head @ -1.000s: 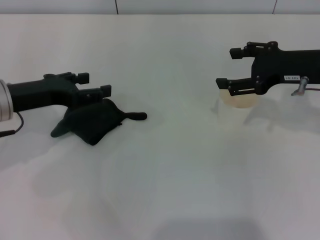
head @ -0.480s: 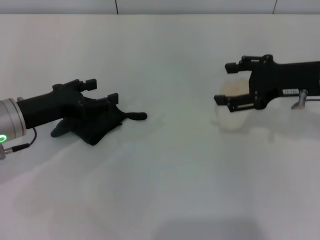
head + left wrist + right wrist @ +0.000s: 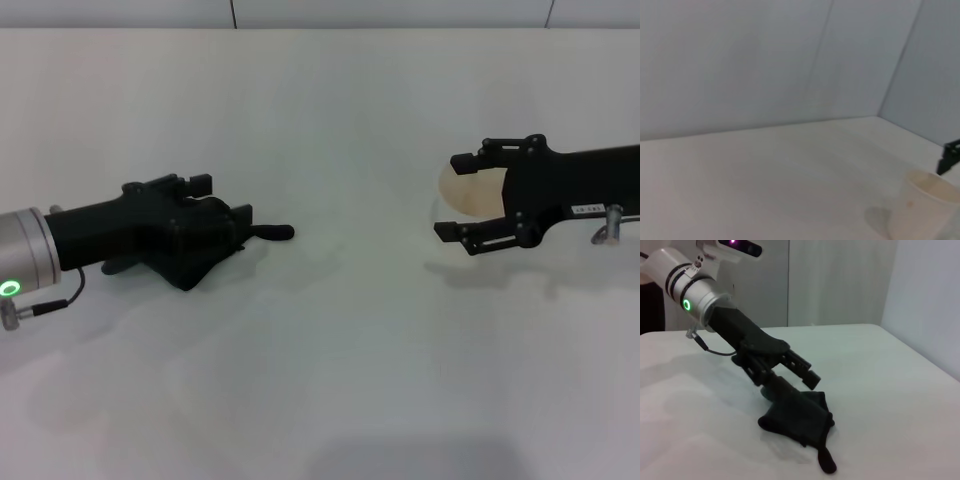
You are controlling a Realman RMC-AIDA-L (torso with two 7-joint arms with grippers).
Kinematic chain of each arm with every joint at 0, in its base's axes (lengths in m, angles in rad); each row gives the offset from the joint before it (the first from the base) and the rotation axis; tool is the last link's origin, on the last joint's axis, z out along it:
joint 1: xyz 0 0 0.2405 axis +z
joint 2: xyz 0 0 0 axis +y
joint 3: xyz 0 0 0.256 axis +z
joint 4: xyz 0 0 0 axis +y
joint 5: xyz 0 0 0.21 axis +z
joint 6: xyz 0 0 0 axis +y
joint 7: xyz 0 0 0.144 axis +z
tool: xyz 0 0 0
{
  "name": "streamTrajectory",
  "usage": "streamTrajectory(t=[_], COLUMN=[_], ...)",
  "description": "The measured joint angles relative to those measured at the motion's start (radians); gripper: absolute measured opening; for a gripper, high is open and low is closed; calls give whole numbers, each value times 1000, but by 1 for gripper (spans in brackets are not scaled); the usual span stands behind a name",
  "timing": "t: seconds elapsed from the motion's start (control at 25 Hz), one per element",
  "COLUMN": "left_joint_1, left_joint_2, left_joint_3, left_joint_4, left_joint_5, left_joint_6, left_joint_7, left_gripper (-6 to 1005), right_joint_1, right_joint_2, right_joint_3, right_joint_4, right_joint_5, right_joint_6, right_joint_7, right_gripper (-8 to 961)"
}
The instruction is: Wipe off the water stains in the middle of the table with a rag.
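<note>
The black-green rag [image 3: 190, 258] lies crumpled on the left of the white table [image 3: 330, 380], its thin tail [image 3: 275, 232] pointing toward the middle. My left gripper [image 3: 220, 200] hovers above the rag, fingers open. The right wrist view shows the same rag [image 3: 800, 420] under the left gripper [image 3: 802, 371]. On the right, my right gripper [image 3: 462, 195] is open by a translucent whitish cup [image 3: 462, 185], standing upright. The cup [image 3: 920, 207] also appears in the left wrist view. I see no water stains on the table.
A grey wall runs along the table's far edge [image 3: 320, 28]. Bare white tabletop lies between the two arms and in front of them. My left arm's silver wrist with a green light [image 3: 12, 288] reaches in from the left edge.
My left gripper moved right and toward the front above the rag. My right gripper shifted slightly toward the front and rotated.
</note>
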Motion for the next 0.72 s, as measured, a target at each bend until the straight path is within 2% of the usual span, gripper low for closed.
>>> streamTrajectory(t=[0.24,0.44,0.72], left_joint_1=[4,8,3], left_joint_2=[2,15,15], left_joint_3=[1,-2,-1], left_joint_4=[11,11,13], left_joint_5=[55,79,85], left_joint_6=[39,50,52], left_joint_7=[-44,-58,-59], left_gripper=[861,861,861], right_joint_1=[-13,-15,-16], right_joint_2=[1,2,4], right_joint_3=[1,1,1], right_joint_4=[-11,-6,2], right_joint_5=[4,6,7], right_joint_6=[-1,-1,3], right_joint_7=[-20,-29,-38], right_gripper=[841,841,841])
